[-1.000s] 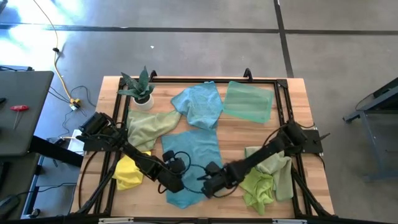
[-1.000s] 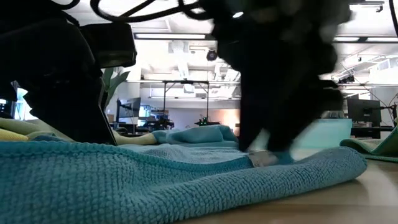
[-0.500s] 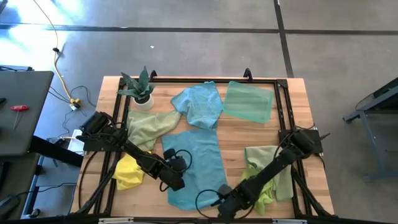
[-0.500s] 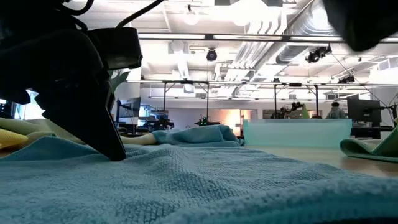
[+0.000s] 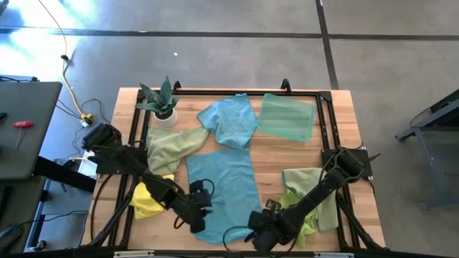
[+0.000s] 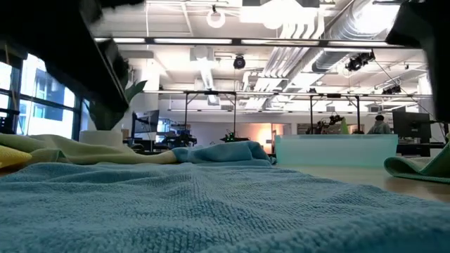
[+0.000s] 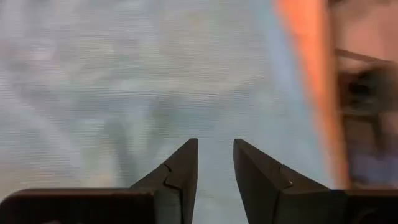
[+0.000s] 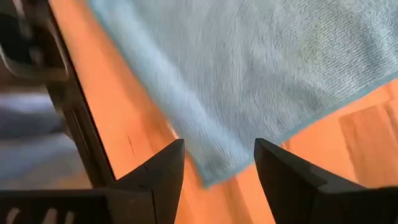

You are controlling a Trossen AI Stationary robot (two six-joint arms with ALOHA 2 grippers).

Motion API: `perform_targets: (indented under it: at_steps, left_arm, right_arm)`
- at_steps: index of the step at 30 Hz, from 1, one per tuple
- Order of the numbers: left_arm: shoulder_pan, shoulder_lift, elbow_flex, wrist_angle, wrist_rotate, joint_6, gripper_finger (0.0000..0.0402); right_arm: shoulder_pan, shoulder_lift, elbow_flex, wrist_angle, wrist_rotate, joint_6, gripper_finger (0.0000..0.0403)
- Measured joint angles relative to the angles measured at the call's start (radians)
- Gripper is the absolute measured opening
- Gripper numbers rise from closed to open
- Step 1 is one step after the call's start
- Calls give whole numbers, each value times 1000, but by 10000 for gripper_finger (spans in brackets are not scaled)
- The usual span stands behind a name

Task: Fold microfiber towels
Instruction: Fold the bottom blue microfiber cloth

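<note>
A blue microfiber towel (image 5: 224,188) lies spread flat on the wooden table, near its front edge; it fills the low view's foreground (image 6: 211,204). My left gripper (image 5: 195,217) hovers open above the towel's near left part (image 7: 124,81); nothing is between its fingers (image 7: 215,146). My right gripper (image 5: 258,233) hangs open above the towel's near right corner (image 8: 208,177), its fingers (image 8: 219,149) apart and clear of the cloth.
A crumpled light blue towel (image 5: 229,120) and a mint green plastic bin are at the back. A sage green towel (image 5: 172,145) and a yellow one (image 5: 148,201) lie left, a lime green heap (image 5: 307,204) right. A potted plant (image 5: 162,104) stands back left. Black rails (image 5: 326,122) frame the table.
My right gripper has gone from the blue towel's near middle toward the table's near right, past the towel's corner. The towel's near part, bunched up before, now lies flat and closer to the near edge. My left gripper has risen off the towel, shifting slightly toward the near left.
</note>
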Motion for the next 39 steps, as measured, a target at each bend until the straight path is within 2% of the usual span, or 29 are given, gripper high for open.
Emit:
perform_targets:
  at_steps: [3,5,9,13,16,19,24,27,31,36,39]
  left_arm:
    - [-66,-31,13,32,133,-28,92]
    - [-123,-31,12,41,158,-91,95]
    - [-235,-19,12,65,104,-181,112]
    - [-308,-3,11,90,-25,-124,141]
    - [-317,15,11,88,-80,-45,164]
    - [-304,42,12,97,-87,-34,186]
    - [-308,72,12,161,-120,71,205]
    - [-308,95,12,198,-190,166,206]
    - [-296,113,12,195,-274,187,207]
    - [-282,124,12,223,-243,207,207]
    - [-281,140,13,258,-184,206,207]
  right_arm:
    - [19,0,0,-23,2,-76,188]
    - [33,0,0,-26,11,-143,188]
    - [63,5,-1,-23,85,-260,188]
    - [83,10,-14,17,163,-288,188]
    - [86,11,-80,149,142,-277,188]
    - [92,11,-142,268,107,-224,188]
    - [108,11,-149,235,194,-189,188]
    - [118,11,-161,223,183,-208,188]
    - [137,11,-169,237,158,-202,188]
    - [156,11,-174,273,179,-217,188]
    - [157,11,-195,273,190,-203,188]
